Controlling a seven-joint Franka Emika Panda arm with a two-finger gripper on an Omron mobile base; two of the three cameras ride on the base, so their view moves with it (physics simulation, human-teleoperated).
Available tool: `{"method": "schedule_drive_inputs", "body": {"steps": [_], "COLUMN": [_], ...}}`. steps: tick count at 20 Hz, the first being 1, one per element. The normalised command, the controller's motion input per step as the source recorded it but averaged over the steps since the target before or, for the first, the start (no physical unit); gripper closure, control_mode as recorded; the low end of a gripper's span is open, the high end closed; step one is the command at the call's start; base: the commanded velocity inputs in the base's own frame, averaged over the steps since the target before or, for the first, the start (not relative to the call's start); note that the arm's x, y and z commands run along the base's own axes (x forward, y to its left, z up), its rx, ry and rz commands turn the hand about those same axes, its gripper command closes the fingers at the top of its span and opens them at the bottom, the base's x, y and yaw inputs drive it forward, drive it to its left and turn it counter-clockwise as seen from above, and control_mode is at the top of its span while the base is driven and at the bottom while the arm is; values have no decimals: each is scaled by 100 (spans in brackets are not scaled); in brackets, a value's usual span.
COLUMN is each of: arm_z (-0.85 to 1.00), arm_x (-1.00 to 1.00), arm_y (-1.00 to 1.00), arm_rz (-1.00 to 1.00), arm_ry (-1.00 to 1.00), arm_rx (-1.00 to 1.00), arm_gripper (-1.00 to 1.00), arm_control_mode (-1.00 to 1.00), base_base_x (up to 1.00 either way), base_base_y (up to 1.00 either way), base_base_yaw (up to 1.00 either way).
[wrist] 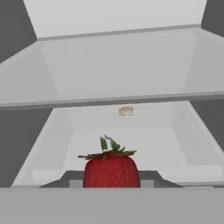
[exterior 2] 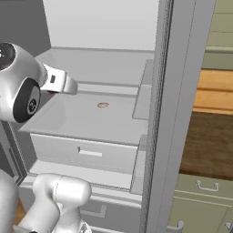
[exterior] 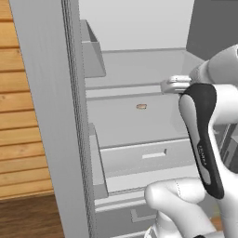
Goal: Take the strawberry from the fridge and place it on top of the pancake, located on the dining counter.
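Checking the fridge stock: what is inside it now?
Inside the open light-grey fridge: a small flat tan item on a pale shelf, and the red strawberry in the gripper. The drawers hide their contents.

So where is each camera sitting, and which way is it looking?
Left base view: behind the arm on its left, facing into the open fridge; the arm fills the right side.
Right base view: behind on its right, facing the same shelves; the arm is at left.
Hand view: on the hand, facing the shelves, strawberry right in front.
All three share the small tan item.
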Motion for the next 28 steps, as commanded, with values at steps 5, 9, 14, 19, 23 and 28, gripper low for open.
{"method": "schedule_drive_inputs", "body": {"steps": [5,9,14,19,23,28], "arm_z": [0,-1,-9,-37,-41,-27], "arm_x": [-62,-39,-23,-1,0,0], "arm_y": [2,0,0,2,0,2], "arm_rz": [3,3,1,0,0,0], "arm_ry": [0,0,3,14,14,10], "arm_rx": [0,0,0,-4,-1,0], "arm_gripper": [100,100,100,100,100,100], "arm_control_mode": [-100,-100,-100,-100,-100,-100], "base_base_x": [0,0,0,0,0,0], "base_base_y": [0,0,0,0,0,0], "base_base_yaw": [0,0,0,0,0,0]}}
